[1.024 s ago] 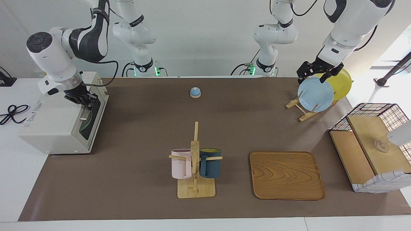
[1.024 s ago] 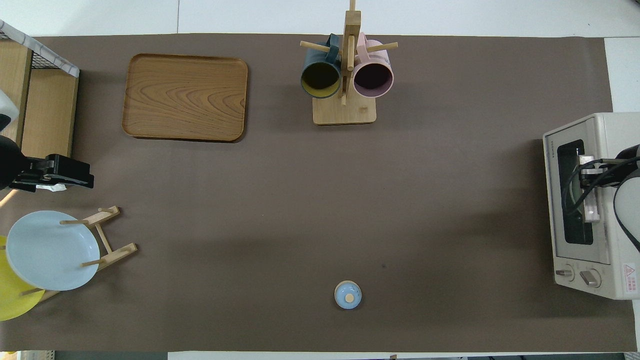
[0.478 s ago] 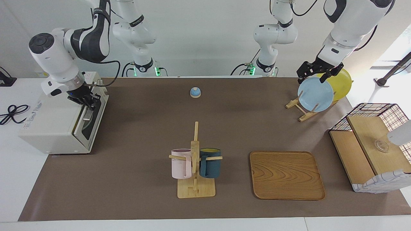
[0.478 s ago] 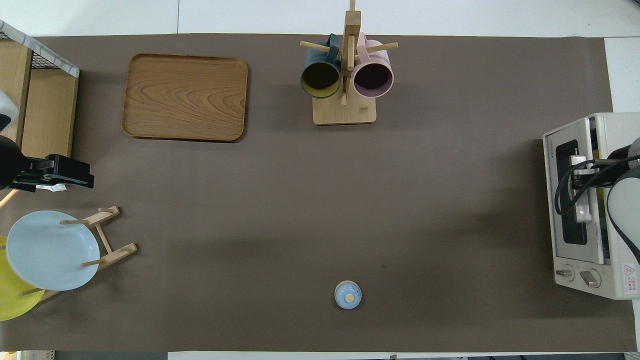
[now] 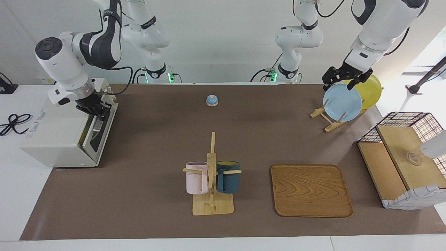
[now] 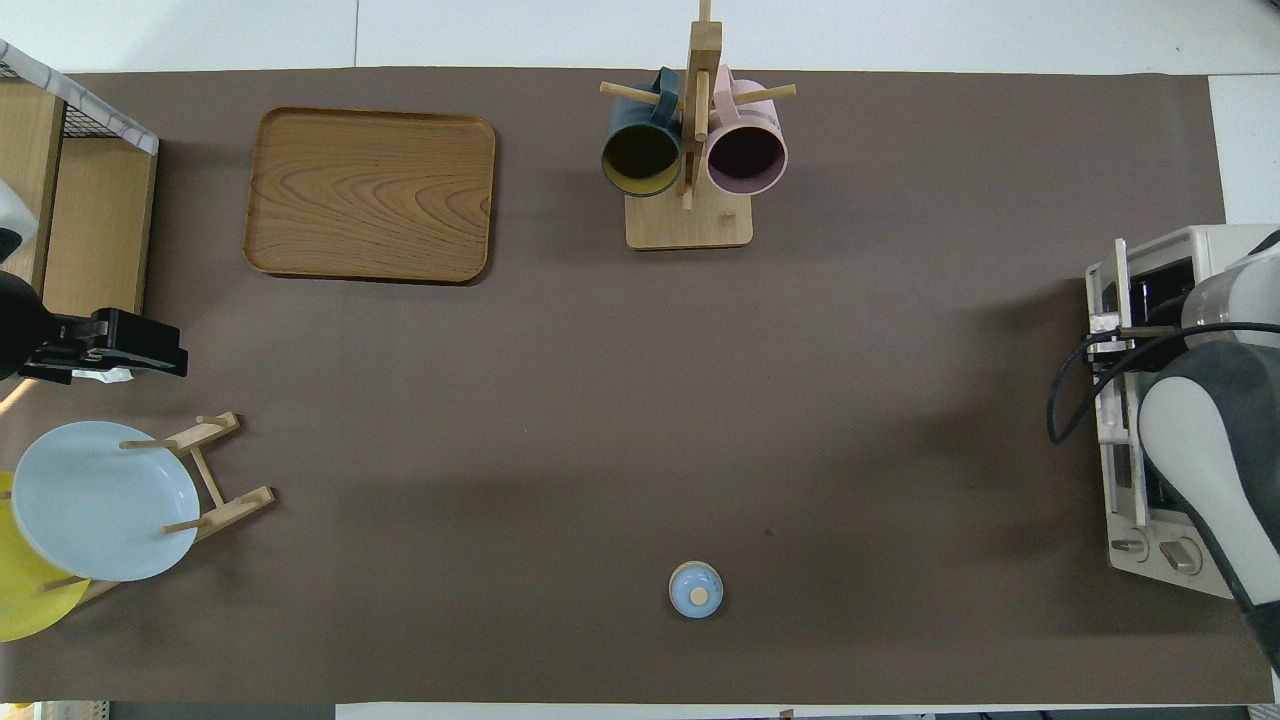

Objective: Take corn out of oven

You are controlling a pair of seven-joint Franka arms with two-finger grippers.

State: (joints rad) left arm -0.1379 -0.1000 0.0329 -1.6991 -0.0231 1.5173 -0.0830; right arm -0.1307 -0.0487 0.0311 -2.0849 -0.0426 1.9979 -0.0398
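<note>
The cream-white oven (image 5: 55,139) stands at the right arm's end of the table, its dark glass door (image 5: 98,134) tipped a little way out from the top. My right gripper (image 5: 97,111) is shut on the metal bar handle (image 6: 1108,400) at the door's upper edge. The corn is hidden inside the oven. At the other end of the table my left gripper (image 5: 343,78) hangs open and holds nothing, over the plate rack, and waits there.
The rack holds a blue plate (image 5: 343,103) and a yellow plate (image 5: 372,87). Also on the table: a mug tree (image 5: 212,181) with a pink and a dark blue mug, a wooden tray (image 5: 311,190), a wire-framed shelf box (image 5: 404,157) and a small blue bell (image 5: 212,100).
My right gripper has pulled the handle outward toward the table's middle, and the door has swung from flat against the oven to partly open. The left arm has not moved.
</note>
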